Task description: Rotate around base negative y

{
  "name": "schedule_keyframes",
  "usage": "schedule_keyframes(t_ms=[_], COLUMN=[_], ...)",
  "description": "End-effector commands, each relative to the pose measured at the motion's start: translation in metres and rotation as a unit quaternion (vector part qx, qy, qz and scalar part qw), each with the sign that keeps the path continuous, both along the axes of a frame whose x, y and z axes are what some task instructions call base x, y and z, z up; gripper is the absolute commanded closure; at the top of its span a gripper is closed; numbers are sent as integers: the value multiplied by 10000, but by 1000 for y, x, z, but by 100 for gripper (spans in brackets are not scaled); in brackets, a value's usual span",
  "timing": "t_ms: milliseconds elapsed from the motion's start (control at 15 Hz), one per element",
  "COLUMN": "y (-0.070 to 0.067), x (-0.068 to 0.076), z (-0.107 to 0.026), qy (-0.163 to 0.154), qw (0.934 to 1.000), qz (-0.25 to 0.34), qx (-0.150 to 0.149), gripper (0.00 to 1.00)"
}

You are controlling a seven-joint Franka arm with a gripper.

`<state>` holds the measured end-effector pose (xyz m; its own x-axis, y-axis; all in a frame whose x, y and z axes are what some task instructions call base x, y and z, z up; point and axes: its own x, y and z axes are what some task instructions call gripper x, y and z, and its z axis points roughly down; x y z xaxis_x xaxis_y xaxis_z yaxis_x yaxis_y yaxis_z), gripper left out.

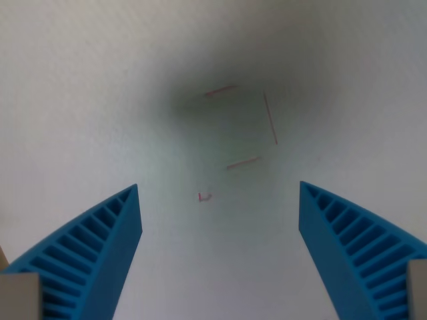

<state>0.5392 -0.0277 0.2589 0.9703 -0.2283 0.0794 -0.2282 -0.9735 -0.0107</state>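
A: Here, nearest the lens, the claw [220, 193] frames the lower corners of the wrist view. What do its two parts look like?

B: Both fingers [93, 257] are blue and ribbed with parallel slots. One rises from the wrist view's left, the other from the wrist view's right, each tapering to a tip that leans inward.

A: And the state of the claw?

B: Spread wide. The tips stand well apart, with nothing between them and nothing touching either inner face.

A: What lies beyond the tips?

B: A pale, plain worktop [80, 87]. Between the tips, slightly toward the left one, sits a small red mark [204, 197], hook-shaped and blurred.

A: Farther on?

B: Three thin red lines [270, 119] form an incomplete square outline: one short stroke at the top, one long stroke down the right side, one short stroke at the bottom. The left side is open.

A: Anything around that outline?

B: A soft dark shadow [247, 73] spreads over and above it, fading toward the edges.
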Motion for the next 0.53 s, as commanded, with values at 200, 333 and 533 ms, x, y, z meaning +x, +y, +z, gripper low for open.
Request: schedule_keyframes(t_ms=[200,333,533], y=[0,0,0], x=[-15,-15,-15], z=[2,2,2], qy=[-1295,-1411,-1584], qw=[9916,9900,9874], qz=[-8,-9,-9], qx=[21,21,21], gripper=[0,0,0])
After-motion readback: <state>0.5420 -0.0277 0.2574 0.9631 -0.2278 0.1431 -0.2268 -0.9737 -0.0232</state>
